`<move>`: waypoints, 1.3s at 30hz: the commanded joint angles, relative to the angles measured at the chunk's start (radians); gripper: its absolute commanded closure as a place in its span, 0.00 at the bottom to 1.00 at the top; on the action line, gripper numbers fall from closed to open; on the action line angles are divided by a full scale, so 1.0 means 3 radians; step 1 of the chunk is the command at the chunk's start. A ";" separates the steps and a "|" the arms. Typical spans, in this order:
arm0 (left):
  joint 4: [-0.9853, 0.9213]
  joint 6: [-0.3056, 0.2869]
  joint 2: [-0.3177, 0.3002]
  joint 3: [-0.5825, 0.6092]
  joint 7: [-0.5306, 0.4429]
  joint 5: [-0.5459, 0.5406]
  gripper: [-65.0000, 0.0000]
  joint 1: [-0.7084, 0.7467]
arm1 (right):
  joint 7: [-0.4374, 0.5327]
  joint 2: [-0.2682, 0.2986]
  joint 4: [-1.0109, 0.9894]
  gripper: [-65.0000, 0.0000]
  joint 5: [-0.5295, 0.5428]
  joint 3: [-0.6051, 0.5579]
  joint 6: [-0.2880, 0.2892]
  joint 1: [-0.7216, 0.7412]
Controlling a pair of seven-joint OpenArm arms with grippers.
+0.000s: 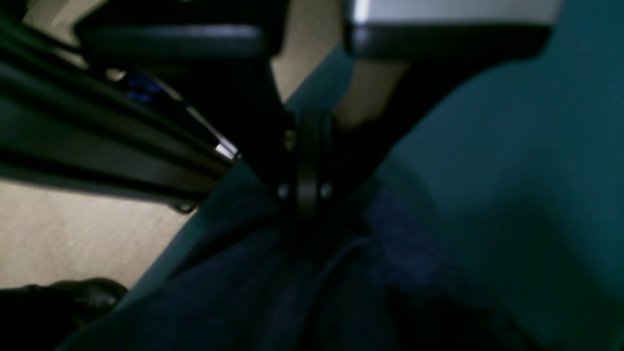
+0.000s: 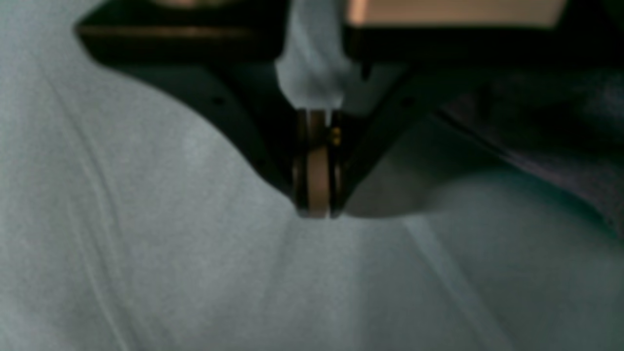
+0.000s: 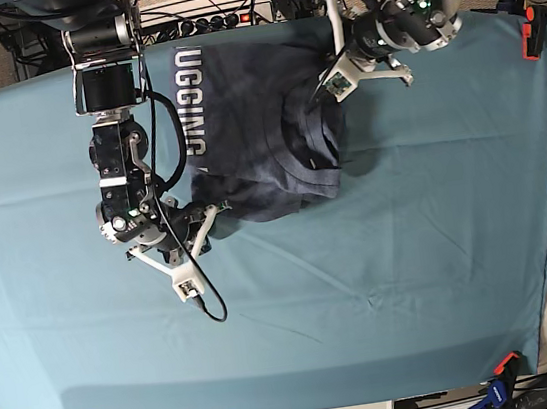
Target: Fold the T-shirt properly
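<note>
Left pincer (image 3: 321, 85) (image 3: 210, 216) tight on T-shirt (image 3: 245, 138)

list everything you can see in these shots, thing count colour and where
T-shirt: one, slate blue-grey with white lettering, partly folded at the far middle of the table
table cloth: one, teal, covering the whole table
clamps: two seen, orange and black at the far corner on the base view's right, orange and blue at the near edge on that side
cables and power strip: several, black, behind the table's far edge
left gripper: one, black, shut on the T-shirt's far edge
right gripper: one, black, shut at the T-shirt's near corner, no cloth pinched
</note>
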 commanded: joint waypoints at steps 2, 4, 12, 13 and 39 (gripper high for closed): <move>0.0046 0.0036 -0.0056 -0.0010 -0.0001 0.0038 1.00 -0.0011 | 0.0061 0.0010 0.0053 1.00 0.0032 0.0006 0.0011 0.0094; 0.0046 0.0036 -0.0050 -0.0010 -0.0003 0.0028 1.00 -0.0003 | 0.0060 0.0010 0.0053 1.00 0.0031 0.0006 0.0011 0.0093; 0.0046 0.0036 -0.0051 -0.0010 0.0005 0.0070 1.00 0.0005 | 0.0047 0.0011 0.0053 1.00 0.0032 0.0006 0.0013 0.0093; 0.0046 0.0036 -0.0050 -0.0010 0.0001 0.0046 1.00 0.0004 | 0.0046 0.0011 0.0053 1.00 0.0032 0.0006 0.0013 0.0094; 0.0041 -0.0014 0.0202 -0.0009 -0.0041 -0.0031 1.00 -0.0195 | -0.0613 0.0033 0.0053 1.00 0.0511 0.0008 0.0470 -0.0047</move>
